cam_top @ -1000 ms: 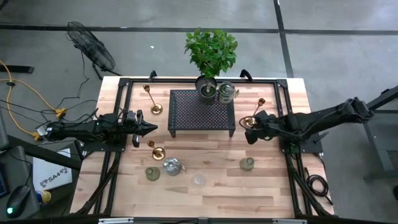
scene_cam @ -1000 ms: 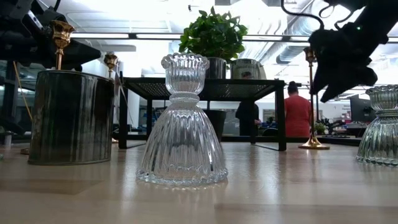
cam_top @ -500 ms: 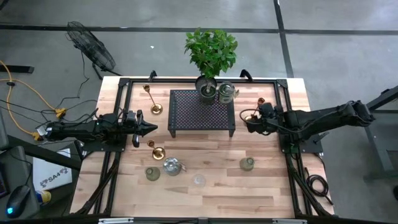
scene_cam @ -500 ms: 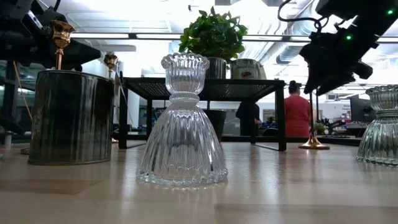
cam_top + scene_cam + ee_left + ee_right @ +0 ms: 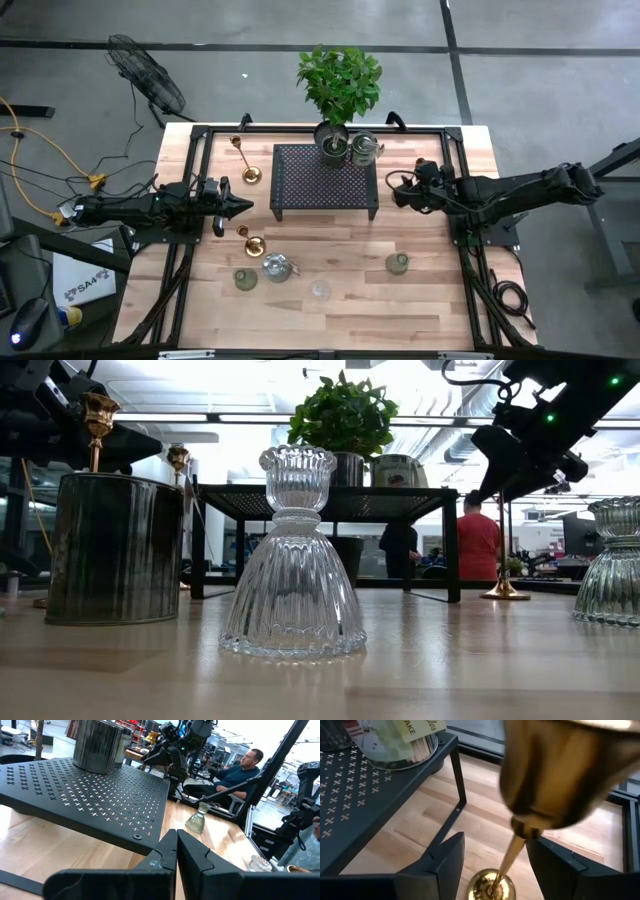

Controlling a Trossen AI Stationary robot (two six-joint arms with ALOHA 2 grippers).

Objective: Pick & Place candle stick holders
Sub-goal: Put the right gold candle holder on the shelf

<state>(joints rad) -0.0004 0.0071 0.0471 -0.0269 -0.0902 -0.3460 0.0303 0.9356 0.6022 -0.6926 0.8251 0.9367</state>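
A slim brass candle stick holder stands on its round base on the table, just right of the black perforated stand. My right gripper hangs open over it, slanting down. One finger is on each side of the thin stem, and neither touches it. My left gripper waits shut and level at the table's left side. Other holders stand on the near half: a brass one, a greenish one, a clear glass one and a greenish one, along with a metal tin.
Two metal tins stand on the stand's far edge, and a potted plant stands behind it. Another brass holder stands at the far left. Black frame rails run along the table's edges. People show in the room behind.
My right gripper has moved a little toward the table's far edge and slightly up. It has turned at the wrist and come over the brass holder beside the stand. The holder has stayed in place.
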